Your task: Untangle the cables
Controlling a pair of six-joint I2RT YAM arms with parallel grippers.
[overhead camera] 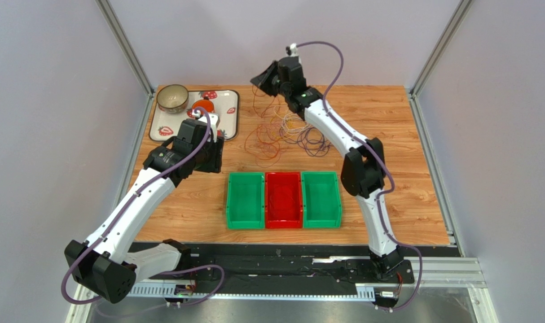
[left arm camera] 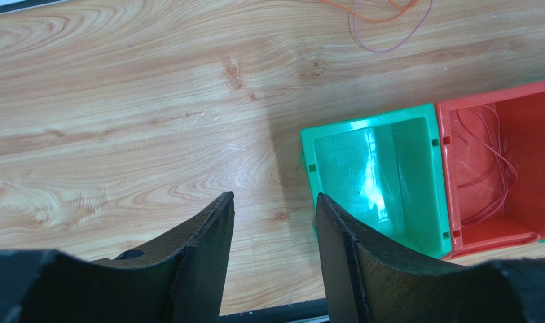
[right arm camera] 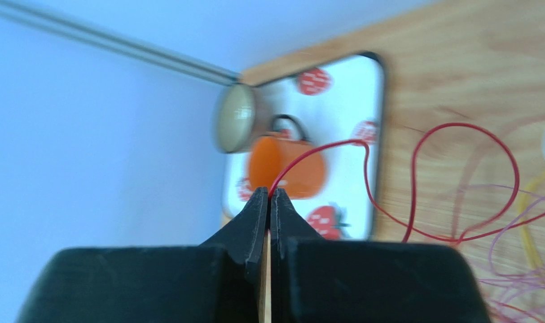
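Since the red cable trails into the tangle at twelve o'clock from the red bin, the right gripper, pinched shut on its end, should draw slowly and watch for snags; the left gripper hangs apart, empty.

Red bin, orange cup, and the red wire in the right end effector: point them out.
red bin (overhead camera: 284,223), top view, near wall.
orange cup (right arm camera: 302,180), right wrist view, its side.
red wire (right arm camera: 465,125), right wrist view, top of loop.
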